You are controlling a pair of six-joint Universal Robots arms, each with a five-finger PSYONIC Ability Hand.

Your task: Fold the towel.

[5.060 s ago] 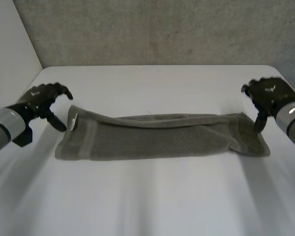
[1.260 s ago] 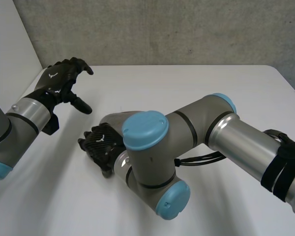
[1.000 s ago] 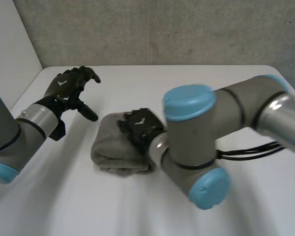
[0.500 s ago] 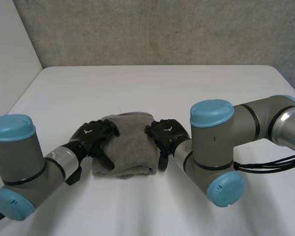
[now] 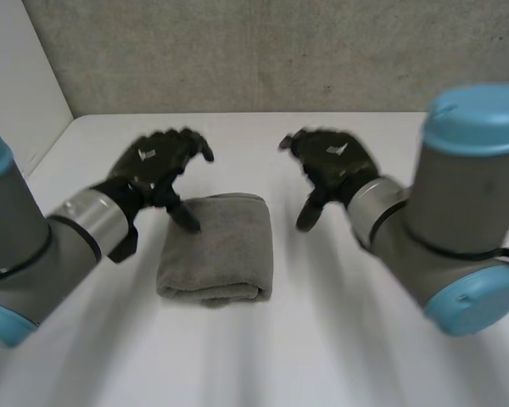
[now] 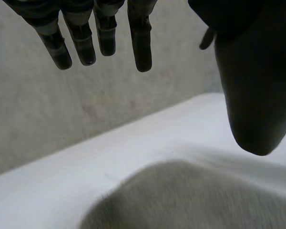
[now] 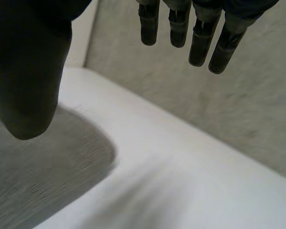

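A grey-green towel [image 5: 216, 250] is seen on the white table [image 5: 263, 360], folded into a compact, thick rectangle. It lies near the middle of the table, between the two arms. Its rounded fold is turned toward the camera, and its far edge is slightly curved.

The left robot hand [image 5: 157, 163] is held at the far left corner of the towel. Its fingers are spread and only loosely bent, and nothing is grasped by them. In the head view, its thumb tip is seen over the towel's far left corner; whether the cloth is touched there cannot be told. In the left wrist view, the fingers [image 6: 139, 40] hang straight and apart from the thumb [image 6: 250, 95], and the towel [image 6: 181, 200] is seen below the palm with a gap to the hand.

The right robot hand [image 5: 332, 161] is held beside the far right corner of the towel, apart from it, over bare table. It is released as well, the fingers being relaxed and empty. In the right wrist view, the straight fingers [image 7: 200, 40] are seen against the grey wall [image 7: 219, 109], and the towel [image 7: 38, 176] lies under the thumb [image 7: 28, 71].
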